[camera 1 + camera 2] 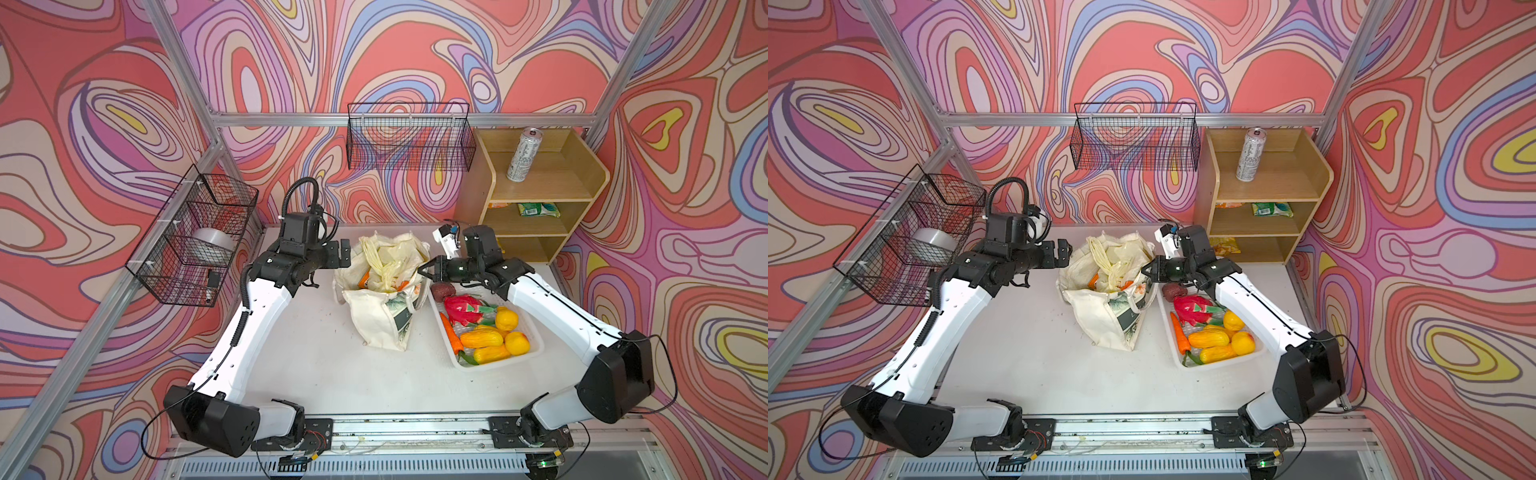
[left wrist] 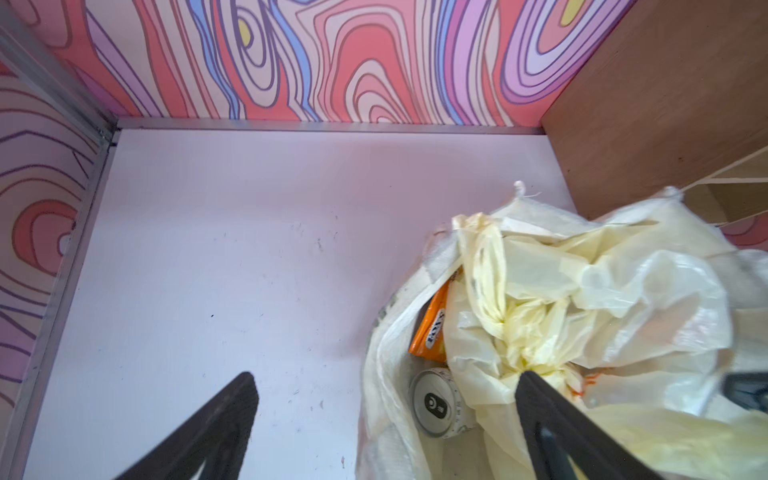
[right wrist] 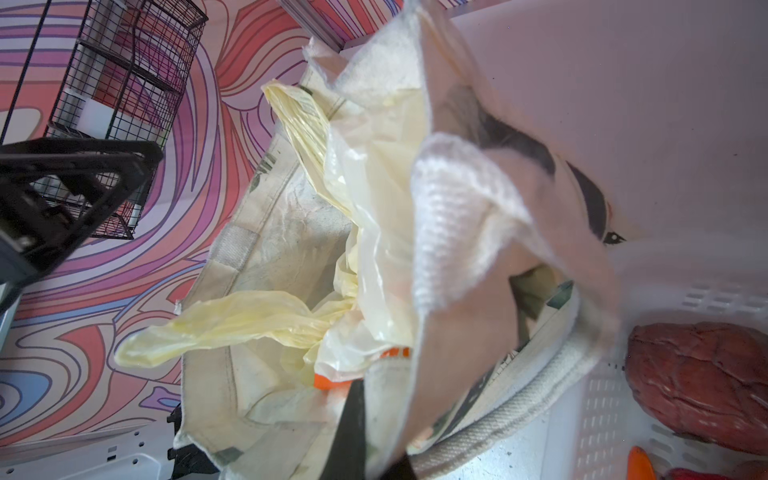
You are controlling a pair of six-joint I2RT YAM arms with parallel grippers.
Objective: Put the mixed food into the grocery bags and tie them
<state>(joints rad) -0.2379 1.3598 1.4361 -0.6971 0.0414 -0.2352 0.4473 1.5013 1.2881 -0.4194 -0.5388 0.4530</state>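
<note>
1. The canvas tote (image 1: 380,316) is slumping at mid-surface, cream woven cloth with green leaf print; a crinkly pale-yellow plastic bag (image 1: 388,259) is bulging from its mouth
2. An orange packet (image 2: 430,328) and a silver can (image 2: 436,405) are sitting inside the tote
3. The left gripper (image 1: 344,254) is hovering beside the tote, jaws standing wide apart, holding nothing
4. The right gripper (image 1: 424,270) is pinching the tote's cloth rim, jaws closed tight
5. Glossy toy fruits (image 1: 482,338) are lying in the white lattice basket (image 1: 536,347) alongside

worktop (image 1: 316,374): white, scuffed | centre, toward far edge: canvas tote (image 1: 374,320), slumped | just beside it, toward right edge: white lattice basket (image 1: 498,365) | far right corner: wooden shelf unit (image 1: 473,195), silver can (image 1: 524,154) upright on top, green packet (image 1: 538,209) on middle shelf
</note>
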